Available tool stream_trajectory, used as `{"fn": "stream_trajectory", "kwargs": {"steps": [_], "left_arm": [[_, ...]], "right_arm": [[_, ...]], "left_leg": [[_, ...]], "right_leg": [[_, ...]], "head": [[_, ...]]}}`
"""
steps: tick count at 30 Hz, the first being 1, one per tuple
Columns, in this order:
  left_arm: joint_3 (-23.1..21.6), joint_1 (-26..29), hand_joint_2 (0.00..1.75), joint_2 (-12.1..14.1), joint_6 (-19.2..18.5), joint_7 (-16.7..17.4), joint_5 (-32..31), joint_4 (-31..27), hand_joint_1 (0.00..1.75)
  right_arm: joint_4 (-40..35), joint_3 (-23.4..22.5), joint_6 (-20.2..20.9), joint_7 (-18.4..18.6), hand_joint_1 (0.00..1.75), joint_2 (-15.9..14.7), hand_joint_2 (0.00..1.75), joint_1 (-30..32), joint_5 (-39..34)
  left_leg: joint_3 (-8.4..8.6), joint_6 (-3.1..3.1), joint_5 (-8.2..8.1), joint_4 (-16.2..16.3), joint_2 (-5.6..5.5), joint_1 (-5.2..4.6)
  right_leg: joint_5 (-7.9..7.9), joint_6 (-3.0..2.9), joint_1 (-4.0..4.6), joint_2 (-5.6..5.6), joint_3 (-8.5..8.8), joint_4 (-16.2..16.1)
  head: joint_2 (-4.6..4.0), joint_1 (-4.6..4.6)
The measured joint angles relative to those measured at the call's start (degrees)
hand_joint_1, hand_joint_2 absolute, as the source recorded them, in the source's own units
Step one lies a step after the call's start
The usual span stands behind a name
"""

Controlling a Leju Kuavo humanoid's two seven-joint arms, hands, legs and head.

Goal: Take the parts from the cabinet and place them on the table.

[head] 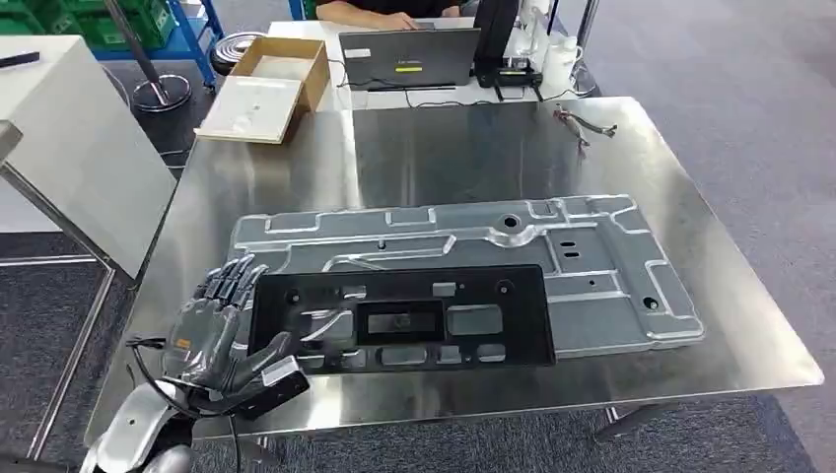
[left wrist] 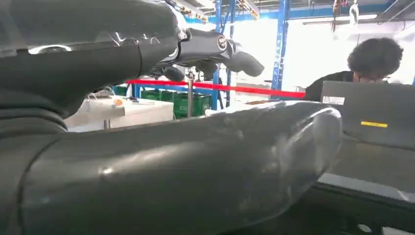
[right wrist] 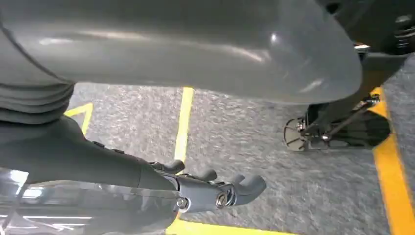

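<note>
In the head view, a steel table (head: 453, 148) carries two parts. A large silver stamped panel (head: 611, 266) lies flat across the middle, and a black rectangular frame (head: 404, 317) with cut-out windows lies on top of the panel's near edge, overlapping it. The left hand (head: 219, 330) sits at the frame's left end, palm toward the frame, fingers extended and slightly fanned along that edge, the thumb reaching toward the near left corner. The hand is spread apart; whether the thumb actually touches the frame cannot be told. Beyond the table stand an open laptop (head: 409, 57) and a cardboard box (head: 271, 84); a small wire clip (head: 587, 123) lies on the table near the far right corner. A person (head: 380, 12) sits behind the laptop.

In the left wrist view, the thick grey thumb (left wrist: 195, 161) lies across the foreground and the darker fingers (left wrist: 215, 49) extend above it with a wide gap between them and nothing in that gap. The black frame (left wrist: 362, 196) lies just beyond the thumb tip.

In the right wrist view, the right hand (right wrist: 210, 188) hangs over grey carpet (right wrist: 274, 161) with yellow floor lines (right wrist: 183, 122). Its fingers are loosely bent, apart from the thumb, and hold nothing.
</note>
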Motion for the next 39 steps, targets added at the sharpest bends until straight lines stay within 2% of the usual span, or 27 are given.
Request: {"fn": "stream_trajectory", "kwargs": {"steps": [2, 3, 4, 6, 7, 8, 9, 10, 12, 13, 14, 16, 17, 19, 24, 27, 28, 29, 31, 32, 33, 34, 35, 36, 37, 38, 39], "left_arm": [[0.0, 0.18, 0.0, -0.02, 0.0, -0.02, 0.0, 0.0, 0.0], [0.0, 0.18, 0.0, -0.02, 0.0, -0.09, -0.07, 0.0, 0.0], [0.0, 0.18, 0.0, -0.02, 0.02, -0.37, -0.26, 0.0, 0.0], [0.0, 0.19, 0.0, -0.02, 0.0, -0.7, -0.9, 0.0, 0.0], [0.0, 0.16, 0.0, -0.02, -0.04, -0.68, -1.18, 0.0, 0.0], [0.0, 0.14, 0.0, -0.02, -0.18, -0.63, -1.25, 0.0, 0.0], [0.0, 0.12, 0.0, -0.02, -0.17, -0.5, -1.25, 0.02, 0.0], [0.0, 0.05, 0.0, -0.02, -0.2, -0.48, -1.25, 0.02, 0.0], [0.0, 0.02, 0.0, -0.02, -0.2, -0.48, -1.27, 0.04, 0.0], [0.0, -0.08, 0.0, -0.02, -0.17, -0.52, -1.22, 0.07, 0.0], [0.0, -0.06, 0.0, -0.04, -0.15, -0.57, -1.18, 0.07, 0.0], [0.0, 0.18, 0.0, 0.02, -0.02, -0.7, -0.59, 0.07, 0.0], [0.0, 0.18, 0.0, 0.0, 0.02, -0.7, -0.46, 0.07, 0.0], [0.0, 0.22, 0.0, 0.0, 0.04, -0.79, 0.18, 0.07, 0.0], [0.02, 0.43, 0.0, -0.02, 0.17, -0.83, 0.9, 0.04, 0.0], [0.04, 0.51, 0.0, -0.02, 0.2, -0.83, 0.96, -0.24, 0.0], [0.04, 0.54, 0.0, -0.06, 0.26, -0.85, 0.96, -0.37, 0.0], [0.04, 0.47, 0.0, -0.09, 0.35, -0.96, 0.98, -0.39, 0.0], [0.04, 0.63, 0.0, -0.11, 0.35, -0.94, 0.98, -0.37, 0.0], [0.04, 0.73, 0.0, -0.13, 0.35, -0.96, 0.98, -0.37, 0.0], [0.04, 0.75, 0.0, -0.13, 0.35, -0.96, 0.98, -0.37, 0.0], [0.04, 0.79, 0.0, -0.13, 0.35, -1.01, 0.98, -0.37, 0.0], [0.04, 0.81, 0.0, -0.13, 0.35, -1.01, 0.98, -0.37, 0.0], [0.04, 0.79, 0.0, -0.15, 0.35, -1.01, 0.98, -0.37, 0.0], [0.04, 0.77, 0.0, -0.15, 0.37, -1.01, 0.98, -0.39, 0.0], [0.04, 0.83, 0.0, -0.15, 0.42, -0.99, 0.98, -0.42, 0.0], [0.04, 0.77, 0.0, -0.15, 0.44, -0.98, 0.98, -0.44, 0.0]], "right_arm": [[0.0, 0.0, 0.0, 0.04, 0.0, 0.06, 0.0, -0.02, 0.0], [0.0, 0.0, 0.0, 0.04, 0.0, 0.24, 0.0, -0.02, 0.0], [0.0, 0.0, -0.02, 0.04, 0.0, 0.37, 0.0, -0.04, 0.0], [0.0, 0.02, -0.02, 0.04, 0.0, 0.52, 0.0, -0.05, 0.0], [0.0, 0.07, 0.0, 0.07, 0.0, 0.55, 0.0, -0.1, -0.02], [0.0, 0.11, 0.0, 0.13, 0.0, 0.55, 0.0, -0.18, -0.04], [0.02, 0.15, -0.02, 0.24, 0.0, 0.55, 0.0, -0.2, -0.11], [0.0, 0.18, 0.0, 0.24, 0.0, 0.55, 0.0, -0.2, -0.13], [0.0, 0.2, 0.0, 0.28, 0.0, 0.55, 0.0, -0.34, -0.2], [0.0, 0.22, 0.0, 0.31, 0.0, 0.55, 0.0, -0.28, -0.22], [0.0, 0.22, 0.0, 0.35, 0.0, 0.55, 0.0, -0.17, -0.26], [0.0, 0.26, 0.0, 0.35, 0.0, 0.55, 0.0, -0.03, -0.46], [0.0, 0.31, 0.0, 0.37, 0.0, 0.52, 0.0, -0.03, -0.48], [0.0, 0.42, 0.0, 0.37, 0.0, 0.39, 0.0, -0.03, -0.63], [0.0, 0.7, 0.02, 0.37, 0.0, 0.39, 0.0, -0.05, -0.77], [0.0, 0.83, 0.02, 0.37, 0.0, 0.39, 0.0, -0.12, -0.79], [0.0, 0.85, 0.0, 0.37, 0.0, 0.39, 0.0, -0.11, -0.79], [0.0, 0.87, 0.0, 0.37, 0.0, 0.39, 0.0, -0.12, -0.79], [0.0, 0.96, -0.02, 0.37, 0.0, 0.39, 0.0, -0.13, -0.79], [0.0, 1.01, -0.02, 0.37, 0.0, 0.42, 0.0, -0.11, -0.79], [0.0, 1.03, -0.02, 0.37, 0.0, 0.59, 0.0, -0.1, -0.79], [0.0, 1.05, -0.02, 0.37, 0.0, 0.76, 0.0, -0.12, -0.79], [0.0, 1.05, -0.02, 0.37, 0.0, 0.79, 0.0, -0.15, -0.79], [0.0, 1.05, -0.02, 0.37, 0.0, 0.87, 0.0, -0.21, -0.79], [0.0, 1.07, -0.02, 0.37, 0.0, 0.9, 0.0, -0.32, -0.79], [-0.04, 1.07, -0.02, 0.39, 0.0, 0.9, 0.0, -0.47, -0.79], [-0.02, 1.09, -0.02, 0.37, 0.0, 0.9, 0.0, -0.39, -0.79]], "left_leg": [[-1.65, 0.37, 1.14, 0.15, 0.04, -0.29], [-2.48, 0.44, 1.77, 0.28, 0.08, -0.49], [-3.38, 0.41, 2.14, 0.4, 0.05, -0.59], [-5.25, 0.12, 3.12, 0.86, 0.05, -0.69], [-5.95, -0.03, 3.48, 1.13, 0.04, -0.71], [-6.31, -0.22, 3.76, 1.52, 0.05, -0.71], [-6.89, -0.46, 3.83, 2.07, 0.05, -0.99], [-7.12, -0.82, 4.09, 2.28, 0.15, -0.96], [-7.44, -1.42, 4.94, 1.96, 0.22, -0.82], [-7.39, -0.37, 3.69, 2.02, 0.26, -1.09], [-7.42, 0.37, 4.44, 1.98, 0.19, -1.0], [-7.28, -0.83, 5.07, 1.67, 0.14, -0.83], [-7.3, -1.13, 5.43, 1.54, 0.11, -0.78], [-7.45, -1.23, 6.0, 1.36, 0.06, -0.72], [-7.8, -0.64, 5.94, 1.78, 0.02, -0.89], [-7.28, 0.19, 6.83, 0.49, -0.15, -1.05], [-6.69, 0.02, 7.65, -0.87, 0.23, -0.39], [-6.66, 0.29, 7.93, -1.58, 0.2, -0.3], [-7.39, 0.5, 8.18, -1.5, 0.2, -0.27], [-7.85, 0.36, 8.29, -1.27, 0.2, -0.27], [-8.37, 0.27, 8.42, -1.0, 0.2, -0.23], [-8.95, 0.03, 8.58, -0.61, 0.18, -0.12], [-9.48, -0.19, 8.72, -0.16, 0.17, 0.05], [-10.02, -0.44, 8.86, 0.38, 0.16, 0.25], [-10.63, -0.9, 8.94, 1.08, 0.17, 0.4], [-11.0, -1.44, 9.23, 1.35, 0.04, 0.22], [-11.1, -1.8, 9.42, 1.63, -0.03, 0.25]], "right_leg": [[-6.4, 0.06, 0.04, 0.0, -2.07, 8.07], [-7.63, 0.15, 0.03, -0.01, -2.67, 11.57], [-6.72, 0.17, 0.05, -0.01, -2.5, 13.1], [-1.56, -0.1, 0.18, 0.0, 0.71, 10.41], [-0.11, -0.42, 0.23, 0.0, 3.63, 6.68], [-0.44, -0.85, 0.34, 0.02, 7.12, 2.18], [-2.4, -1.16, 0.87, -0.01, 10.37, -2.79], [-3.49, -1.44, 0.86, -0.04, 11.0, -4.59], [-3.15, -1.77, 1.02, 0.02, 10.62, -5.09], [-3.1, -1.38, 0.8, -0.02, 10.59, -5.36], [-3.03, -1.54, 0.92, -0.02, 10.61, -5.38], [-2.84, -2.03, 1.1, -0.08, 10.58, -5.26], [-2.64, -2.13, 1.13, -0.11, 10.45, -5.22], [-2.4, -2.29, 1.21, -0.13, 10.19, -5.19], [-2.24, -1.99, 0.96, -0.22, 10.06, -5.16], [-1.73, -1.18, 1.02, -0.33, 10.48, -5.87], [-2.91, -1.15, 0.9, -0.21, 10.57, -5.24], [-5.05, -0.99, 1.03, -0.16, 9.68, -3.46], [-10.48, -0.49, 0.63, -0.01, 6.27, 4.54], [-12.09, -0.17, 0.36, 0.0, 4.91, 8.06], [-12.23, 0.11, 0.11, -0.01, 4.44, 9.63], [-10.83, 0.45, -0.24, -0.03, 5.17, 8.65], [-8.55, 0.78, -0.61, -0.03, 7.08, 5.4], [-6.22, 1.11, -0.98, -0.04, 9.71, 0.68], [-4.85, 1.53, -1.4, 0.01, 12.58, -4.27], [-5.46, 1.27, -0.72, 0.48, 12.47, -4.28], [-4.16, 0.38, -0.55, 0.89, 11.75, -3.81]], "head": [[0.0, -0.02], [0.0, 0.0], [0.0, -0.02], [0.0, 0.0], [0.0, -0.02], [0.0, 0.0], [0.0, 0.0], [0.0, -0.02], [0.0, 0.0], [0.0, -0.02], [0.0, 0.0], [0.0, -0.02], [0.0, 0.0], [0.0, 0.0], [0.0, -0.02], [0.0, -0.02], [0.0, -0.02], [0.0, 0.0], [0.0, 0.0], [0.0, 0.0], [0.0, -0.02], [0.0, 0.0], [0.0, 0.0], [0.0, 0.0], [0.0, 0.0], [0.0, -0.02], [0.0, 0.0]]}}
